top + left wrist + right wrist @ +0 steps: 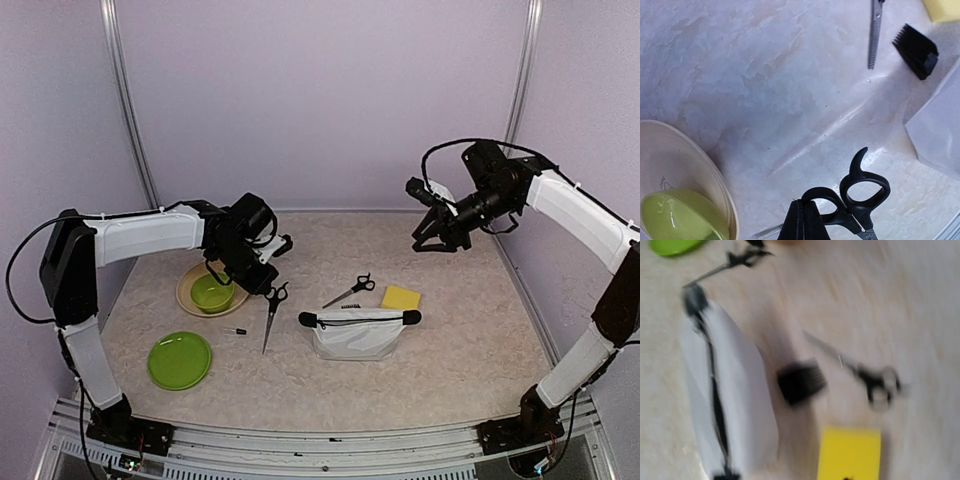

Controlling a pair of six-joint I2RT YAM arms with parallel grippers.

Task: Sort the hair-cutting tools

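Nearest the arm bases, a green plate (180, 360) lies flat, near and to the left of the left gripper (803, 216). A tiny black pin (237, 330) lies crosswise just nearer than those fingers. The white zip pouch (358, 335) sits to their right, its long axis across the table. The left fingers (796, 225) are pressed together with no gap. Their tips meet the rim of one handle ring of the near scissors (276, 293). Whether the ring is pinched cannot be told. These scissors run near to far, handles at the fingers and blades pointing toward the near edge. Just left of the fingers a green bowl (212, 293) sits in a beige dish (184, 279). Right of them and slightly farther, the second scissors (352, 289) lie diagonally, with toothed blade tip near-left and handles far-right. A black comb guard (916, 51) rests between that blade and the pouch, with a yellow sponge (401, 297) beyond it. Farthest, the right gripper (430, 243) hangs high above the table, fingers parted and holding nothing. It is well apart from every tool.
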